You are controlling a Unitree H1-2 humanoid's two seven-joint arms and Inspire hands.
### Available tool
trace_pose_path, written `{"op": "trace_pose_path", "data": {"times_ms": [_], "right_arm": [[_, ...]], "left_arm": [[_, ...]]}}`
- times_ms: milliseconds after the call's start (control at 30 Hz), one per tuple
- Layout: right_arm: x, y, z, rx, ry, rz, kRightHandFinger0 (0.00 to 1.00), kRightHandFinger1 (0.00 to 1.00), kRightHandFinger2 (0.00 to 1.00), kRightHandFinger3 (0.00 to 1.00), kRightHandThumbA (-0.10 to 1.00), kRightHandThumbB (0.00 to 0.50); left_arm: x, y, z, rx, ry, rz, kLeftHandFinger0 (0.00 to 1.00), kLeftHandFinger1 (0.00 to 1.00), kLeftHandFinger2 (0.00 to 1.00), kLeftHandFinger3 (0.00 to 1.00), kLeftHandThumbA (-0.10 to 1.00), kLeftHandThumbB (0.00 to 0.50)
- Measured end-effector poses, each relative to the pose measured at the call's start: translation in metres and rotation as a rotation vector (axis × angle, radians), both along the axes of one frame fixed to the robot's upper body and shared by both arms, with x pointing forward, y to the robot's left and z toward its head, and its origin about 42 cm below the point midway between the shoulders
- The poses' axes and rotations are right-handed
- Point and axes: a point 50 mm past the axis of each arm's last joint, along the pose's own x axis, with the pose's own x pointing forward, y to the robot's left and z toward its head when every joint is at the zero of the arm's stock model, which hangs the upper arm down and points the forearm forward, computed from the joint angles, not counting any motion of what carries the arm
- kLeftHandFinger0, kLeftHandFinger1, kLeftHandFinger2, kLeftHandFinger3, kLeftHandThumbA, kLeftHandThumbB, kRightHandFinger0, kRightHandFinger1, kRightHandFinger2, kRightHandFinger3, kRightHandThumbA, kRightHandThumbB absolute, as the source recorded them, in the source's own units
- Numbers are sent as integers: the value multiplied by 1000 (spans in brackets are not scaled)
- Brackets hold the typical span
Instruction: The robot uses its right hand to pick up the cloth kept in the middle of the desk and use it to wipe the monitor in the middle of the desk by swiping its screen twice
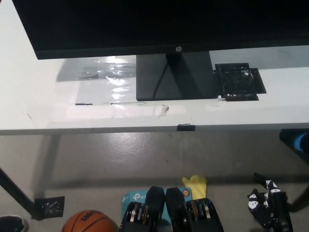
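The yellow cloth (195,183) lies on the grey floor below the desk, beside the robot's feet, with no hand on it. The black monitor (145,24) stands on its square base (169,77) in the middle of the white desk (58,106). My black right hand (269,209) hangs low at the bottom right, below the desk edge, fingers spread and holding nothing. My white left hand is out of view.
A black tray-like box (239,81) sits on the desk right of the monitor base. On the floor are an orange basketball (89,223), a teal box (135,197), a black desk leg with foot plate (34,205) and a blue object (301,142) at right.
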Motion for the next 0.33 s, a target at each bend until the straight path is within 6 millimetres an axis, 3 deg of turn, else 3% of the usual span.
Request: {"op": "trace_pose_path", "data": {"times_ms": [67, 167, 333], "right_arm": [[2, 0, 1, 14, -8, 1, 285, 504, 788, 813, 105, 215], [2, 0, 2, 32, -13, 0, 328, 572, 813, 805, 92, 211], [2, 1, 2, 47, -13, 4, 318, 592, 823, 802, 104, 198]], "left_arm": [[0, 0, 0, 0, -1, 1, 705, 568, 0, 0, 441, 500], [0, 1, 0, -1, -1, 3, 705, 569, 0, 0, 447, 500], [0, 1, 0, 0, -1, 2, 695, 572, 0, 0, 443, 500]]}}
